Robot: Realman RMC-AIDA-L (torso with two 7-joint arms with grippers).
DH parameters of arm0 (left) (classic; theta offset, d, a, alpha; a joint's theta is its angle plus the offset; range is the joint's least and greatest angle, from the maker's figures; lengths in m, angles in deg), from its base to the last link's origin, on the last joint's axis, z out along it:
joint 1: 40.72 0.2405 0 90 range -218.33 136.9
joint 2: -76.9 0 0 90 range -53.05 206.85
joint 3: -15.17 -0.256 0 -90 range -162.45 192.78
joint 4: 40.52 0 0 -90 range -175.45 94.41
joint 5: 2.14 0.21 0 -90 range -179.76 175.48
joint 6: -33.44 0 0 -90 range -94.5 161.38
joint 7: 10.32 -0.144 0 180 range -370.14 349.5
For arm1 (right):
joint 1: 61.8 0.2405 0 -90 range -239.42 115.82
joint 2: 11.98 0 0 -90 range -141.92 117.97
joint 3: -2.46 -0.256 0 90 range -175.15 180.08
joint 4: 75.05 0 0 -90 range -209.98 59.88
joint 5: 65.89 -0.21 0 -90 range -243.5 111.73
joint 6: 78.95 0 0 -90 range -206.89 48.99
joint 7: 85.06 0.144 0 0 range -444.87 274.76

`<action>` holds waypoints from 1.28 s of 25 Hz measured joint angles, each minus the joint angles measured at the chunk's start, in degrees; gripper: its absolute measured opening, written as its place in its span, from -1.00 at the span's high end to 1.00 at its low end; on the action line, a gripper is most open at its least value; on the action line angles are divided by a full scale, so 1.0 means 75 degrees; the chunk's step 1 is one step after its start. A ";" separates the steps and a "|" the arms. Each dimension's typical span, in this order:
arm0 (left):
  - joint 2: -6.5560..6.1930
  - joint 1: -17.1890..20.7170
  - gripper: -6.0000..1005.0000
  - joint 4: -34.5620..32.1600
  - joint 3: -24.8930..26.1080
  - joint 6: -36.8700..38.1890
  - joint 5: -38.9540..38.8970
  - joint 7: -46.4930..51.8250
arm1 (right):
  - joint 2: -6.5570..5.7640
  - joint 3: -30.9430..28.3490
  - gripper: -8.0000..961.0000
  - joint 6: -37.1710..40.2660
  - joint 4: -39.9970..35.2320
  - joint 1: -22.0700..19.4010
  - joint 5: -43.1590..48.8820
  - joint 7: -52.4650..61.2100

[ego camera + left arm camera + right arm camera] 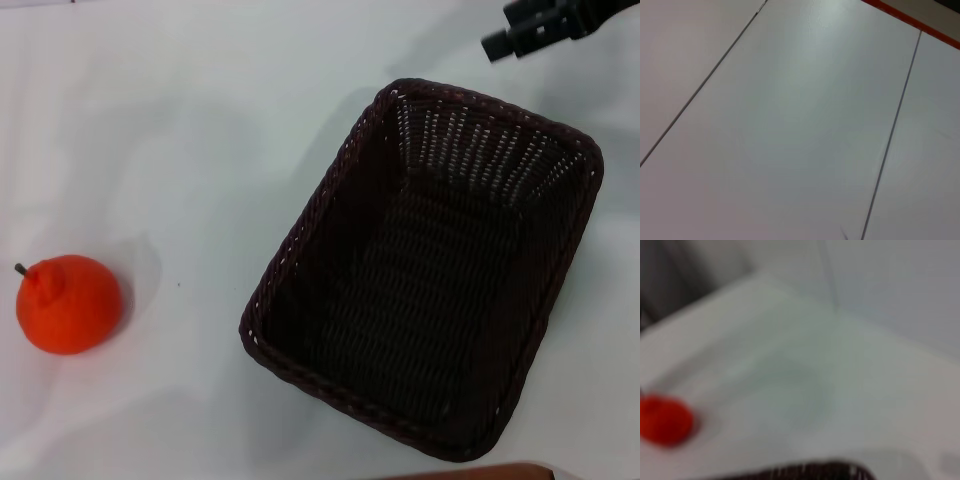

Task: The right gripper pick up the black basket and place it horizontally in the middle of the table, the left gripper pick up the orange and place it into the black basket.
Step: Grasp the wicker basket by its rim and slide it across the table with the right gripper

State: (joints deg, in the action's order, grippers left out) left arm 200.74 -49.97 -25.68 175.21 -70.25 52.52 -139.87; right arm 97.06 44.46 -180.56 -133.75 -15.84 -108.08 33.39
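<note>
The black basket (430, 270) stands upright and empty on the white table (200, 130), right of the middle, turned at a slant. The orange (68, 303) lies on the table at the left, its dark stem pointing up and left, well apart from the basket. A black part of my right gripper (540, 28) shows at the top right, above and beyond the basket's far rim, not touching it. The right wrist view shows the orange (662, 420) and a strip of the basket's rim (810, 471). My left gripper is out of view.
The left wrist view shows only white panels with thin dark seams (890, 135) and an orange-red strip (910, 20) at one corner. A brown edge (480, 472) shows at the bottom of the head view, next to the basket.
</note>
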 joint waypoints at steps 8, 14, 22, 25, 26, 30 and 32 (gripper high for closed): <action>0.0000 0.0004 -0.75 -0.0068 0.0000 -0.0001 0.0001 0.0001 | 0.0199 0.0514 -0.49 -0.0163 -0.0002 0.0542 0.1517 0.0089; 0.0000 0.0010 -0.74 -0.0069 0.0000 -0.0004 0.0001 0.0001 | 0.0378 0.0892 -0.49 0.0141 0.0001 0.0578 0.1991 0.0186; -0.0012 -0.0095 -0.74 -0.0069 0.0000 0.0007 0.0002 0.0001 | 0.0640 0.1094 -0.49 0.0631 0.0110 0.0612 0.2593 0.0224; -0.0012 -0.0126 -0.74 -0.0069 0.0000 0.0051 0.0001 0.0001 | 0.0700 0.1201 -0.49 0.0882 0.0360 0.0637 0.2702 0.0201; -0.0012 -0.0130 -0.74 -0.0069 0.0000 0.0059 0.0001 0.0001 | 0.0718 0.1231 -0.49 0.0958 0.0461 0.0647 0.2717 0.0186; -0.0011 -0.0141 -0.74 -0.0069 0.0000 0.0088 0.0001 0.0001 | 0.0773 0.1376 -0.49 0.1341 0.0890 0.0665 0.2722 0.0088; -0.0014 -0.0147 -0.74 -0.0069 0.0000 0.0098 0.0001 0.0001 | 0.0787 0.1378 -0.37 0.1404 0.0967 0.0666 0.2680 -0.0014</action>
State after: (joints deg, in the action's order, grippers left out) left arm 200.64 -51.07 -26.19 175.21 -69.51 52.53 -139.86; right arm 102.97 54.79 -170.04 -126.50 -10.85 -87.98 33.28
